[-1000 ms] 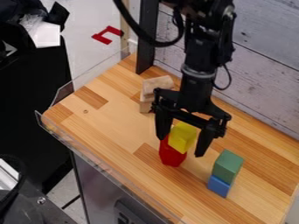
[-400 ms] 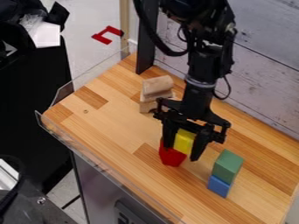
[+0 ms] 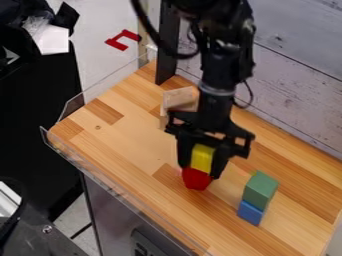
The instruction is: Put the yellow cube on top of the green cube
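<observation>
Hand is clamped on the yellow cube, one finger on each side, both looking flush. Cube sits right over the red block; can't tell from this angle if it's touching it or just off it. Target is the green cube, stacked on the blue block, off to the right and nearer the camera on the tabletop. Wooden blocks are behind the hand, away from the route.

I read the step in hand as grip and lift. Plan: confirm the squeeze is firm, then go straight up first, no sideways motion until cube bottom and fingertips are well over the red block. Otherwise I drag or tip the red one. Watch for the cube twisting in the fingers as its weight comes on; if it rolls, I'd set it back and regrip nearer its middle.

Then carry high. Fingertips reach about as low as the cube's underside, so a low approach clips the green cube and knocks it off the blue. Green over blue looks a bit narrow and turned, so I'd match yaw, center over its top face, come down slow and vertical, stop at light contact, spread the fingers evenly, then back out straight up.
</observation>
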You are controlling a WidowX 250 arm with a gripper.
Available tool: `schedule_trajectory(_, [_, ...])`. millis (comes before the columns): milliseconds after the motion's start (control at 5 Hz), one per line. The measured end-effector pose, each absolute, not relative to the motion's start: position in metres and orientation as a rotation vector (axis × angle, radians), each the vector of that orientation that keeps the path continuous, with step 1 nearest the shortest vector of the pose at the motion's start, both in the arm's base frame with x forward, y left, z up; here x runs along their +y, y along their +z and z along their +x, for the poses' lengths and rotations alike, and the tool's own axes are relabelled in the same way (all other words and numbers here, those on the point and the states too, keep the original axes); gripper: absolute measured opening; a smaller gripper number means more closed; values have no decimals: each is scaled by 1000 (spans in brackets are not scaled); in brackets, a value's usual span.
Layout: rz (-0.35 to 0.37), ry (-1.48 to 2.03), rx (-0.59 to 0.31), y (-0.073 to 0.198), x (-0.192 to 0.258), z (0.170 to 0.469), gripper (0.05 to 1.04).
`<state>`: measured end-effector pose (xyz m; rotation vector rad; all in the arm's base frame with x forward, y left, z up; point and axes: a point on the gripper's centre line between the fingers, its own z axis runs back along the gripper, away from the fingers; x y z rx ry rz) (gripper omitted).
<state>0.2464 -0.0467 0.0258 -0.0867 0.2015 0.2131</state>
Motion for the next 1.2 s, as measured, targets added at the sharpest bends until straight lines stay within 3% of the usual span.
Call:
schedule_trajectory(400, [-132,160,88,75,-61,238,580])
schedule_trajectory(600, [-169,47,95,86,-94,232,580])
schedule_trajectory(1200, [-126,-45,172,55,-134,234,580])
